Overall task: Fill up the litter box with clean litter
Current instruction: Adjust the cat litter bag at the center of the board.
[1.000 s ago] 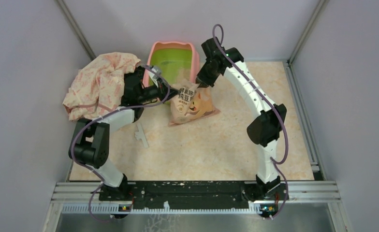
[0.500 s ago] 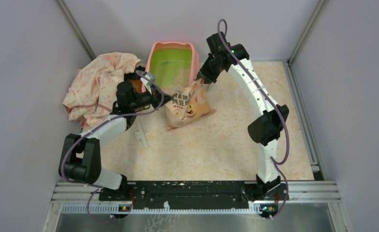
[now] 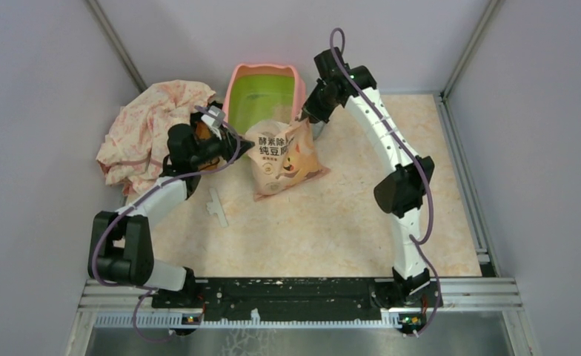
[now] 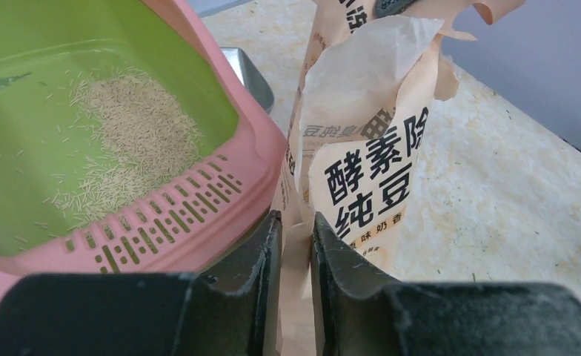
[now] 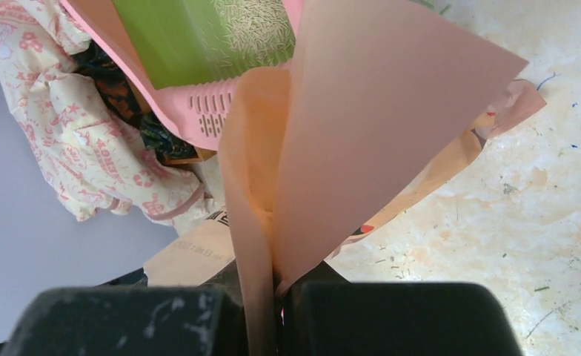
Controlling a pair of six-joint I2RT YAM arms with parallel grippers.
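While left gripper (image 4: 296, 297) and right gripper (image 5: 276, 297) each squeezed bag (image 3: 280, 152) edge, bag hid litter box (image 3: 237, 85) front; litter (image 3: 279, 111) hard to see from above.

litter box (image 3: 265, 68): near end hidden behind bag (image 3: 281, 156) | bag: top cut off in left wrist view

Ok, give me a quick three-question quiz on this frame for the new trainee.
1. True or false: the litter box holds no litter at all.
2. What does the right claw grip? A the litter box's rim; B the bag; C nothing.
3. Seen from above, on which side of the litter box does the floral cloth lie?
Key: 1 false, a patch of granules lies inside; 2 B; 3 left.
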